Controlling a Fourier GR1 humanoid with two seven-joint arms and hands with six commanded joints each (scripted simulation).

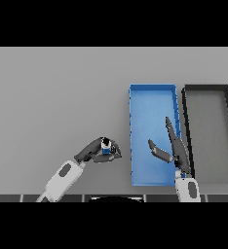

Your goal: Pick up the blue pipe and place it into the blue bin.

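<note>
A short blue pipe (106,145) with a pale open end stands between the fingers of my left hand (94,151), which is curled round it on the grey table left of the blue bin (152,95). The bin is a long blue tray lying lengthwise away from me. My right hand (173,146) hovers over the bin's near right part, its fingers straight and its thumb spread, holding nothing. The pipe's lower part is hidden by my left hand's fingers.
A black bin (207,88) with a grey floor lies right beside the blue one, at the table's right. Wide bare grey table stretches to the left and behind my left hand.
</note>
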